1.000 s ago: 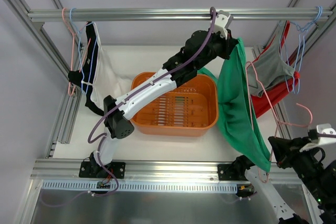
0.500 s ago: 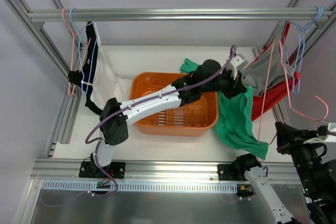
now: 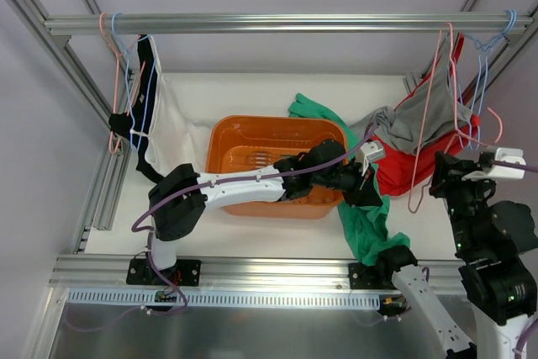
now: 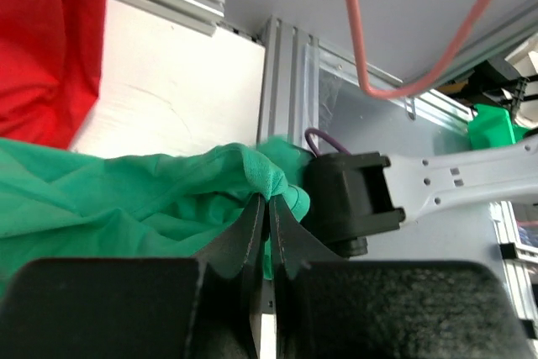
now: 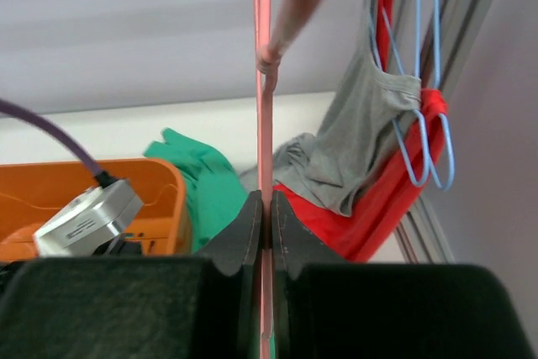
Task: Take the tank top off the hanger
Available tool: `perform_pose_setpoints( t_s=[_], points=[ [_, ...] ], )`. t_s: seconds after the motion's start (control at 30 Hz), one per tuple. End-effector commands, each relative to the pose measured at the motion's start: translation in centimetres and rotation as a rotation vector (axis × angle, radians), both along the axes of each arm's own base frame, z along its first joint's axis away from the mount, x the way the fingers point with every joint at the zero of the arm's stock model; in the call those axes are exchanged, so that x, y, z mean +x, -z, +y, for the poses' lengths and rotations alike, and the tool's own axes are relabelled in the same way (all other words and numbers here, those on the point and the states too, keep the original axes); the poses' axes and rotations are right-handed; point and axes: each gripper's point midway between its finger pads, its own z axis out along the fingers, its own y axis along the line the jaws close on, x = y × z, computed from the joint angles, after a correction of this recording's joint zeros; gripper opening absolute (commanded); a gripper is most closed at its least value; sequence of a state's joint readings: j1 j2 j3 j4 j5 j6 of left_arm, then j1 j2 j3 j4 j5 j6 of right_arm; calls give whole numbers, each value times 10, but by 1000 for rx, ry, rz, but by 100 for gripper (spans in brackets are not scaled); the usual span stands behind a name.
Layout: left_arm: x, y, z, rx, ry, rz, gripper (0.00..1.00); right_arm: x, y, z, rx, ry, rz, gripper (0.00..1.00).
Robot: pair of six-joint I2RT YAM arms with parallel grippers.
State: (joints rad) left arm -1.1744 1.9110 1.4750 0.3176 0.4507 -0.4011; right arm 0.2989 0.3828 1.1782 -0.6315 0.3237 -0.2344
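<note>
Left fingers [image 4: 259,220] are pinched right shut, with a fold of the green tank top [image 3: 368,226] nipped between the tips. That grip sits low, right of centre in the overhead view, just off the right end of the orange basket [image 3: 277,121]. The top itself is strung out. One end is bunched behind the basket's far rim. The rest trails down past the fingers toward the lower middle of the frame, draping to the bench [image 3: 218,90].

Over on the right, the right fingers [image 5: 250,224] are clamped flat on the wire of the pink hanger [image 5: 262,6], which stands tall and bare up the right side of the picture. I can see no green cloth on it, only a grey garment [image 3: 408,119] and a red garment [image 3: 420,170] hanging behind.

So I'd call the separation done, or as good as done: top in one grip, hanger in the other, the two apart. The next job looks like letting go. The left fingers need to open so the cloth drops free without snagging the tips, and the hanger has to stay well away from the loose straps.
</note>
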Motion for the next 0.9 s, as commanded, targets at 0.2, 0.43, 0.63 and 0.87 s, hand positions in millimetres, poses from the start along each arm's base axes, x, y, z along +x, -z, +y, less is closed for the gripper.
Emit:
perform_pose_setpoints(
  t_s=[0.2, 0.43, 0.63, 0.87],
  points=[
    [3, -33, 3, -11, -1, -75, 54, -14, 33, -10, -19, 61, 329, 0],
    [22, -100, 31, -29, -145, -194, 99, -2, 34, 0, -88, 25, 469, 0],
    [58, -130, 83, 42, -447, -236, 99, 46, -2, 21, -154, -51, 488, 0],
    [21, -147, 121, 1, -310, -283, 99, 110, -55, 24, -82, -71, 421, 0]
  ],
)
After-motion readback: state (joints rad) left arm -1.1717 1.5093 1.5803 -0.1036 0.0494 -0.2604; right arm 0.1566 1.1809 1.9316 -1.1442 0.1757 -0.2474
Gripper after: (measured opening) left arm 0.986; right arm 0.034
